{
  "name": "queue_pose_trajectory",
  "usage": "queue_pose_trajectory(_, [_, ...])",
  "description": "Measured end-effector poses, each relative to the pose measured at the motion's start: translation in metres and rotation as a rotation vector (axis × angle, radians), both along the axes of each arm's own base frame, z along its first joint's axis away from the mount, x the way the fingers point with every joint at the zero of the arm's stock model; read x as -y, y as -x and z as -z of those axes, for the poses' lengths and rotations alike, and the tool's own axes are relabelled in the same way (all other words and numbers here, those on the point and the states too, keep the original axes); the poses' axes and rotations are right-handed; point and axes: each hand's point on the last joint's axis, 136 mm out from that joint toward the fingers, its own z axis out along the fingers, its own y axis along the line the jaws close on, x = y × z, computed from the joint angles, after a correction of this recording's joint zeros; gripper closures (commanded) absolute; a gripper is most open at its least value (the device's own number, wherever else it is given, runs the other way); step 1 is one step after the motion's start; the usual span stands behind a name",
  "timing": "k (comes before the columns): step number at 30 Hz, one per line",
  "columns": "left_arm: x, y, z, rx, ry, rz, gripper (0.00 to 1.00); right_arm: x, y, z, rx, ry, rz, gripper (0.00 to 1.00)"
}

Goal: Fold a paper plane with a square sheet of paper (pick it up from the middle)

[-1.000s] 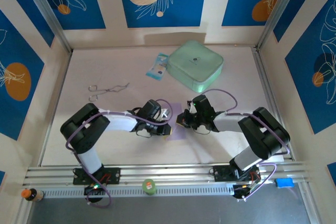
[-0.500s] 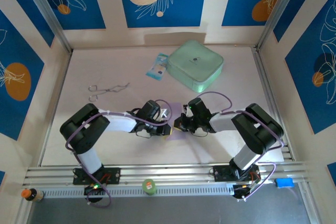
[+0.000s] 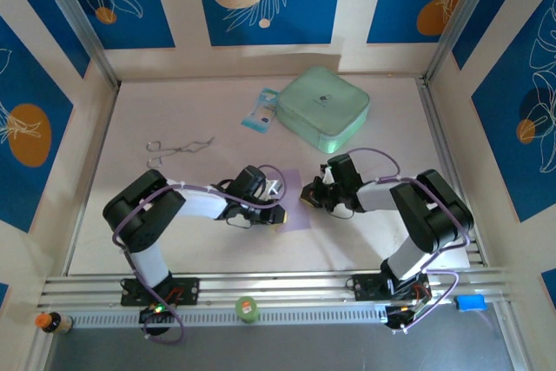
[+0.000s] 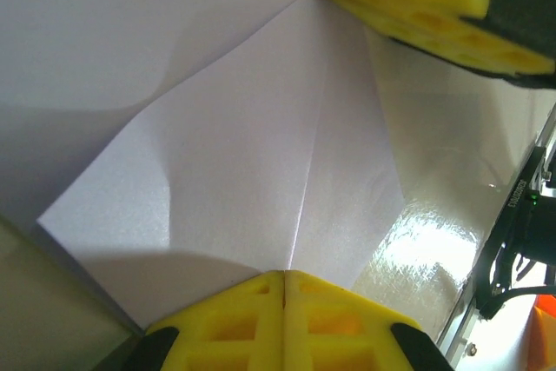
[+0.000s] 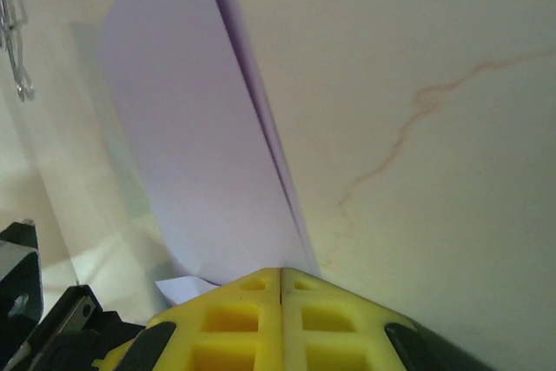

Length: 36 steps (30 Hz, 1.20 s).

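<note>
Wrist views, left jaws pinching creased lavender paper (image 4: 252, 171), right jaws shut on nothing, edges cut off

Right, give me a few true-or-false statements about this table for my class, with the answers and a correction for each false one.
1. The purple paper sits between the left hand and the right hand. True.
2. The paper is flat, with no crease. False: the left wrist view shows a crease running up to the closed left hand.
3. The metal tongs are held in the right hand. False: they lie loose on the table, far to the left of the paper.
4. The blue-white packet sits right beside the green case. True.
</note>
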Motion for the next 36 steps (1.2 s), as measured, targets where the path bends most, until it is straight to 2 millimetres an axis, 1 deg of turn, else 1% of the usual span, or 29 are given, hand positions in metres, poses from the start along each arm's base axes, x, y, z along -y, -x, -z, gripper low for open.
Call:
queue_pose_trajectory(4, [0.000,0.000,0.000,-0.004,0.002,-0.001,1.00,0.012,-0.006,-0.001,0.004,0.041,0.032,1.00])
queue_pose_trajectory(7, [0.000,0.000,0.000,-0.004,0.002,-0.001,1.00,0.017,-0.005,-0.004,0.016,0.070,0.038,1.00])
queue_pose_trajectory(10, [0.000,0.000,0.000,-0.004,0.002,-0.001,1.00,0.014,-0.005,-0.016,0.054,0.065,0.024,1.00])
queue_pose_trajectory(12, [0.000,0.000,0.000,-0.004,0.001,-0.001,1.00,0.007,-0.003,-0.024,0.078,0.054,0.003,1.00])
queue_pose_trajectory(14, [0.000,0.000,0.000,-0.005,-0.001,0.001,1.00,0.000,0.002,-0.027,0.090,0.047,-0.024,1.00])
queue_pose_trajectory(17, [0.000,0.000,0.000,-0.003,-0.005,0.007,1.00,-0.012,0.010,-0.023,0.076,0.034,-0.069,1.00])
queue_pose_trajectory(19, [0.000,0.000,0.000,-0.006,-0.008,0.007,1.00,-0.017,0.014,-0.013,0.046,0.033,-0.092,1.00])
queue_pose_trajectory(21, [0.000,0.001,0.000,-0.007,-0.012,0.010,1.00,-0.016,0.016,-0.001,0.013,0.046,-0.092,1.00])
queue_pose_trajectory(25, [-0.003,0.003,-0.002,-0.020,-0.033,0.014,1.00,-0.019,0.015,0.000,0.005,0.028,-0.098,1.00])
queue_pose_trajectory(28, [-0.003,0.002,-0.008,-0.020,-0.040,0.017,1.00,-0.019,0.015,0.001,0.006,0.024,-0.095,1.00])
queue_pose_trajectory(30, [0.003,-0.003,-0.016,-0.006,-0.027,0.019,1.00,-0.019,0.015,0.001,0.007,0.018,-0.091,1.00])
queue_pose_trajectory(34, [0.019,-0.017,-0.037,0.034,0.029,0.026,0.99,-0.020,0.015,0.000,0.012,0.007,-0.085,1.00])
queue_pose_trajectory(36, [0.027,-0.023,-0.039,0.034,0.042,0.028,0.99,-0.020,0.015,0.000,0.010,0.004,-0.079,1.00])
